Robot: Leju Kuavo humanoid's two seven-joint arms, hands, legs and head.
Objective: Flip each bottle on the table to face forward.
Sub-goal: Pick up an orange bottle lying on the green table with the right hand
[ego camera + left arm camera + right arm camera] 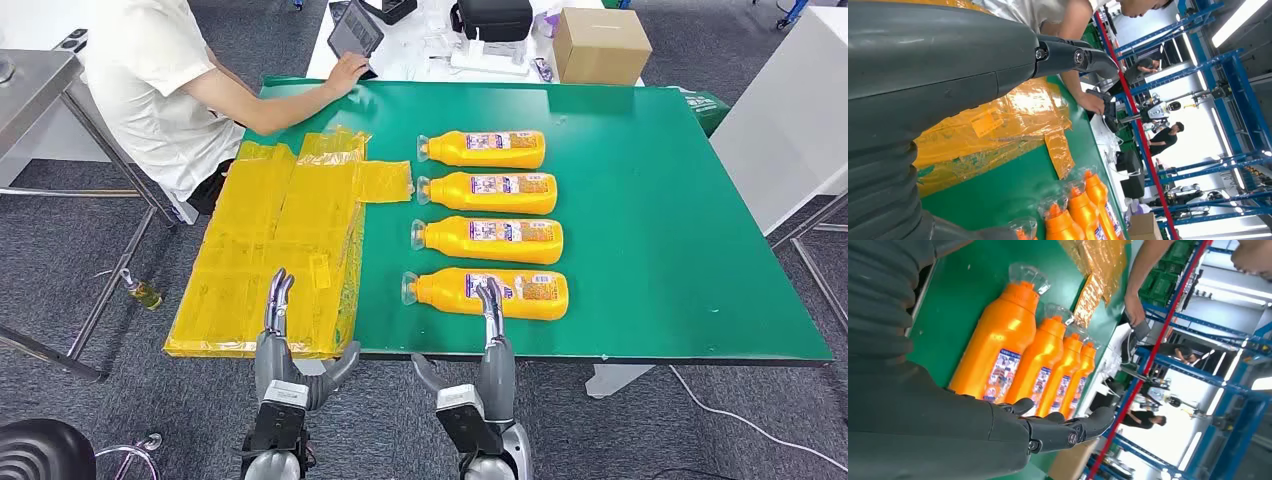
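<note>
Lying on their sides in a column near the middle of the green worktop (pixel 680 250) are 4 orange plastic bottles with clear caps and printed labels, all caps pointing toward the worktop's left edge: the farthest bottle (pixel 485 149), the second bottle (pixel 490 192), the third bottle (pixel 492 240), and the nearest bottle (pixel 488 292) close to the front edge. The right hand (pixel 489 330) reaches over the front edge with its fingers stretched out flat and released, fingertips above the nearest bottle's label; they do not touch it. The left hand (pixel 278 335) is likewise released, fingers extended over the crinkled yellow plastic sheeting (pixel 285 240) covering the worktop's left edge. A person in a white shirt (pixel 160 80) leans an arm on the far left corner.
</note>
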